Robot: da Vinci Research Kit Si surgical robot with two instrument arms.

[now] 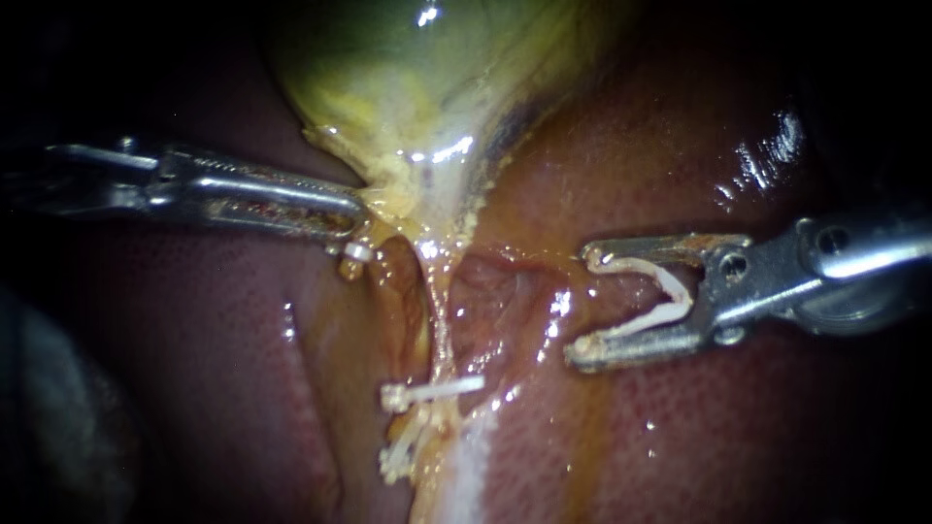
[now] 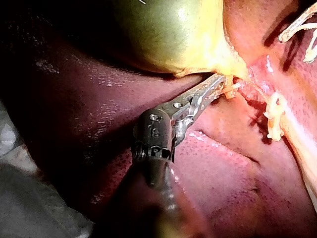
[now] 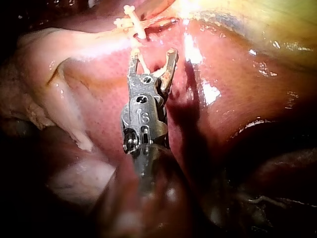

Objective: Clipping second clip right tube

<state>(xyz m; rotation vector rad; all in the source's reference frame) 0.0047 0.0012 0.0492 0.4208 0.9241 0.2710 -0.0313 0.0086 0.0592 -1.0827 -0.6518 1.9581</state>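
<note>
The right instrument (image 1: 586,303) carries an open clip (image 1: 680,299) in wide-spread jaws; the left instrument (image 1: 354,225) clamps the gallbladder (image 1: 388,78).

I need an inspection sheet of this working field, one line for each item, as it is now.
surface: liver, wet and shiny, under everything.
job's things: gallbladder; thin tube below it with a shut clip across it, more clips lower down; open clip, not yet on the tube.
clutter: nothing seen.
instruments: left instrument shut on the gallbladder's lower end; right instrument holds the open clip from both sides, clear of the tube.
cables: nothing seen.
surroundings: dark; pale cloth beyond the liver in the left wrist view.
</note>
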